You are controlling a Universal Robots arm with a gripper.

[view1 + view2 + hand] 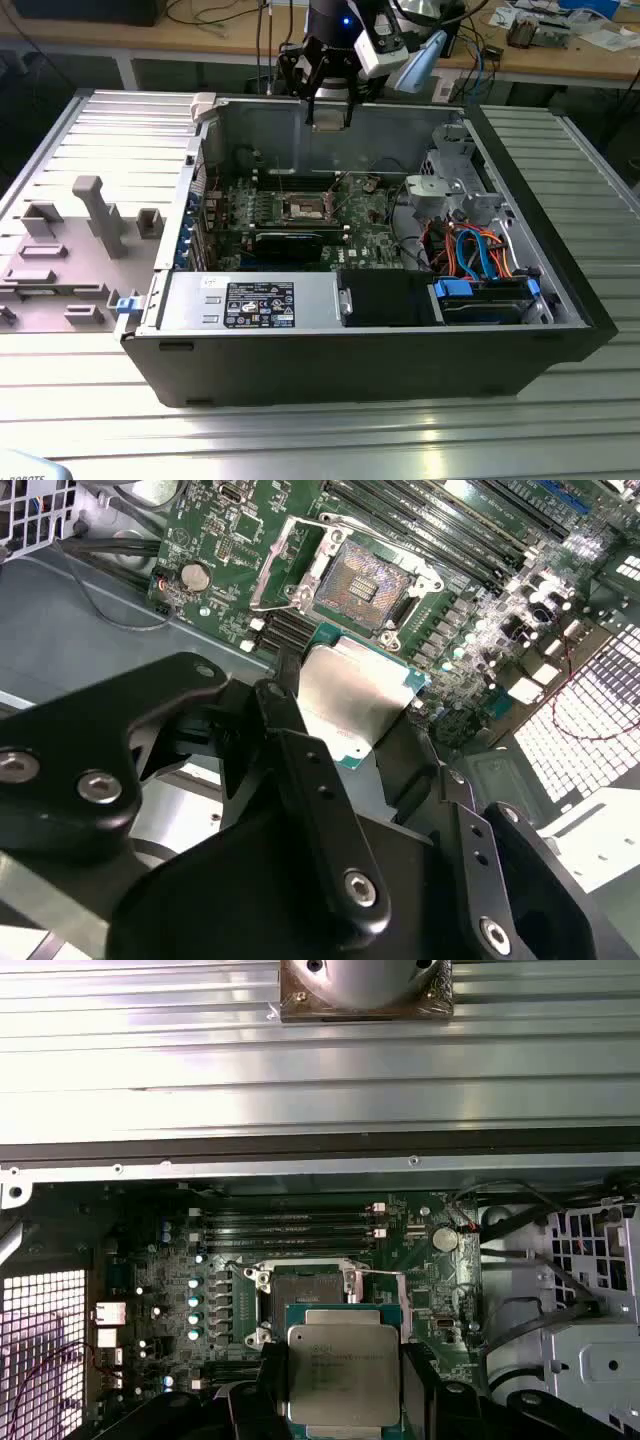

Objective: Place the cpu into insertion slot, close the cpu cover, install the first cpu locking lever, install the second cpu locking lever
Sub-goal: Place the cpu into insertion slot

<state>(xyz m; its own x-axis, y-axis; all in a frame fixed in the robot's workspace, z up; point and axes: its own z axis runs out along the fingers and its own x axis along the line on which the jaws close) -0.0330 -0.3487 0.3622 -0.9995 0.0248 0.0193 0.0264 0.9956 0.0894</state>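
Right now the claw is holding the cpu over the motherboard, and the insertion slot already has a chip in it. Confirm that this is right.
One thing is wrong. The claw does hold the cpu over the motherboard, but the insertion slot has no chip in it: the second wrist view shows its bare pin field.

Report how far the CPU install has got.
Done: the cpu is picked up. In hand: the end effector grips it above the motherboard. Left: the insertion slot is empty and the cpu cover stands open, so seating, closing and both lever steps remain.
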